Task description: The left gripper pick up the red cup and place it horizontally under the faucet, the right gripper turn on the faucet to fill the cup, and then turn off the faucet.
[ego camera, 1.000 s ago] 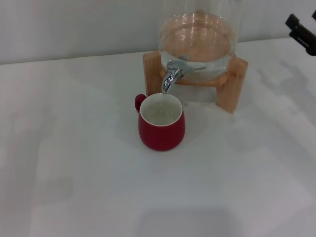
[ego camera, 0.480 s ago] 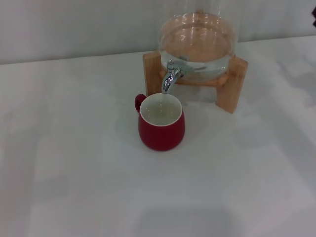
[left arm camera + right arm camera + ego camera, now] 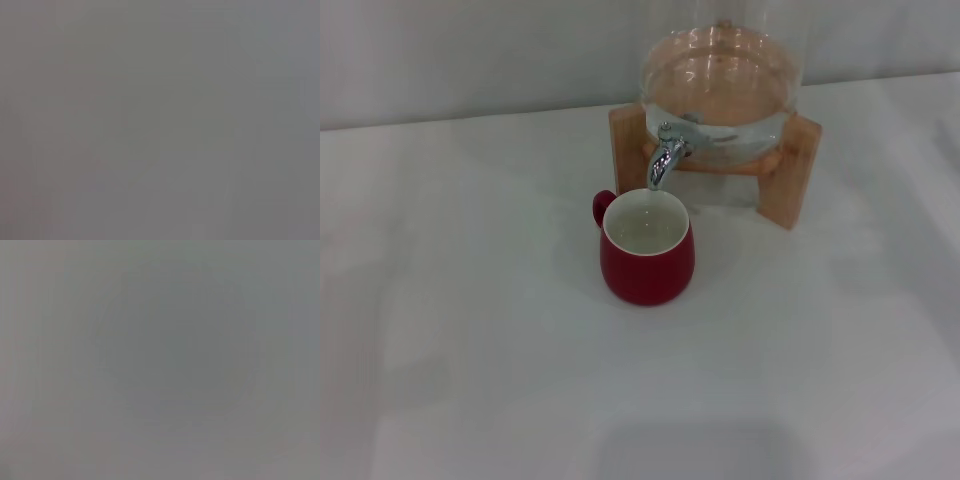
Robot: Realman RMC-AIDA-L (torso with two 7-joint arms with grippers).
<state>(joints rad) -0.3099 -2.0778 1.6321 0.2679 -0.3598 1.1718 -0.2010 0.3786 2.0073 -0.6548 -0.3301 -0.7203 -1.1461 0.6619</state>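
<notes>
The red cup (image 3: 647, 250) stands upright on the white table in the head view, its small handle pointing to the far left. Its white inside holds pale liquid. Just above the cup's far rim hangs the spout of the chrome faucet (image 3: 666, 155), fitted to the glass water jar (image 3: 725, 75). No water stream shows between spout and cup. Neither the left gripper nor the right gripper appears in any view. Both wrist views show only a plain grey surface.
The jar rests in a wooden stand (image 3: 790, 165) at the back of the white table (image 3: 470, 330). A pale wall runs behind the table.
The right gripper, seen at the head view's upper right edge a second ago, has drawn away out of the picture. Cup and faucet have not moved.
</notes>
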